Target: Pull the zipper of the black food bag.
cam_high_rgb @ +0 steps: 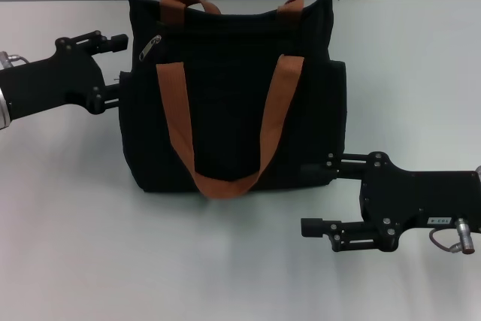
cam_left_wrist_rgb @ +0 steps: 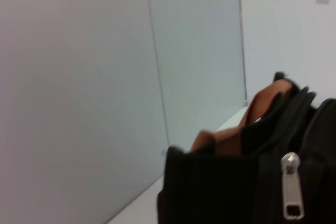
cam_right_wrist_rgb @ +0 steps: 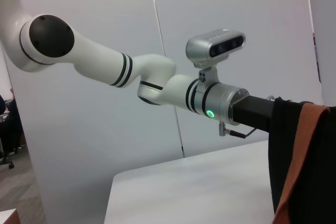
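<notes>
- Bench (cam_high_rgb: 421, 73): your white work surface; the black food bag (cam_high_rgb: 233, 125) stands upright near its middle, orange handles (cam_high_rgb: 225, 178) draped down its front.
- Left claw (cam_high_rgb: 119, 69): released, fingers spread against the bag's left edge.
- Right claw (cam_high_rgb: 319, 195): released, beside the bag's lower right corner.
- Zipper (cam_high_rgb: 150, 46): silver tab at the bag's upper left, near your left claw.

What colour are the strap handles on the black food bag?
Rust-orange; the strap handles on the black food bag show best in the head view.
</notes>
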{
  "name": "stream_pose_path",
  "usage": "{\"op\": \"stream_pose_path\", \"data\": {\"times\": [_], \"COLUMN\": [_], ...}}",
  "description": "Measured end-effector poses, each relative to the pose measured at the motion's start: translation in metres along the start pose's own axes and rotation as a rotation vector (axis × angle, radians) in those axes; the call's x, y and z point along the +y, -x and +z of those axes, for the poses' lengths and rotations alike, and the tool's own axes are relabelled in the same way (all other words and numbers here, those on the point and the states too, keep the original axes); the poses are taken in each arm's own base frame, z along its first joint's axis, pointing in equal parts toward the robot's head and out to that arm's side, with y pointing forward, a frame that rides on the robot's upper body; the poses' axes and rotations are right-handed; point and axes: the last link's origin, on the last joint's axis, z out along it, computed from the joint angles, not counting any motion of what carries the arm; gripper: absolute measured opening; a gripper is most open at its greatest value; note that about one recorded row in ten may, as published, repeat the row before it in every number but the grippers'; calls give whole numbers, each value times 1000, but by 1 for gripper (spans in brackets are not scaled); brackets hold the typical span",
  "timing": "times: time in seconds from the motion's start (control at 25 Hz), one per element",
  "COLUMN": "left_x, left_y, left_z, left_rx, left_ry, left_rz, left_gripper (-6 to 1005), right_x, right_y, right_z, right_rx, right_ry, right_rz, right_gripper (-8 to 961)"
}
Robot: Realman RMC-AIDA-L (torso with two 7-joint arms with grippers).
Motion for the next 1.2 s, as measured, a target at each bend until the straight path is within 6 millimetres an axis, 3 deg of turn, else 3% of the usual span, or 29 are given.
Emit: {"op": "stream_pose_path", "data": {"times": [0.4, 0.6, 0.72, 0.92, 1.2], "left_x": [6, 5, 5, 8, 15], "left_y": [-1, -4, -6, -9, -13], "left_z": [1, 2, 3, 1, -5], "left_rx": [42, 67, 85, 118, 166], "left_ry": [-12, -28, -40, -39, -45], "left_rz": [85, 77, 78, 85, 125], "left_gripper": [689, 502, 255, 40, 27], "right_x": [-1, -2, -1, -2, -2], "right_y": [0, 1, 0, 2, 11], "right_z": [0, 0, 0, -1, -1], "right_rx": [0, -7, -9, -25, -102], "right_ry": [-6, -15, -15, -26, -31], "right_rz": [1, 3, 5, 4, 11], "right_gripper": [737, 737, 737, 737, 737]}}
